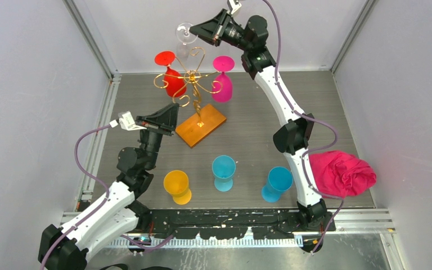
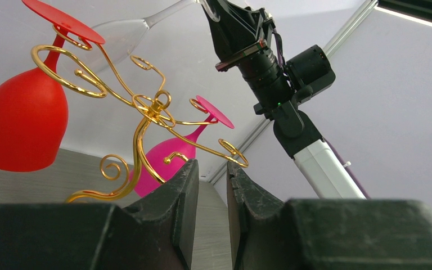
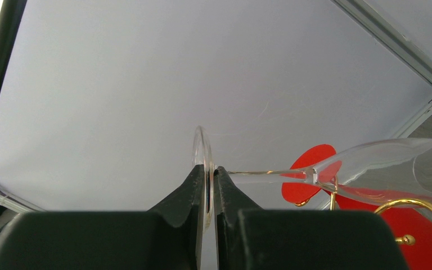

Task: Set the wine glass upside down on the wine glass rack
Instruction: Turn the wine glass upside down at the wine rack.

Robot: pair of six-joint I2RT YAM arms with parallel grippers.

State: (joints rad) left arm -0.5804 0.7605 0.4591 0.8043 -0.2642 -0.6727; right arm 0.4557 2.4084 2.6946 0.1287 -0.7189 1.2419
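The right end effector (image 3: 209,169) is clenched on the foot of the clear wine glass (image 3: 371,166). It holds the glass tilted, bowl lower, above the back of the wine glass rack (image 1: 193,76) and close to the red glass (image 1: 171,79) hanging there.

To do this well, I'd slide the stem sideways into a free gold scroll, keeping off the red foot. I'd let go only once the foot rests on the wire.

The right arm stretches long and high across the tabletop (image 1: 315,101), its wrist turned left. The left arm is folded, and the left end effector (image 2: 211,169) sits high beside the wooden base, jaws slightly parted and empty.
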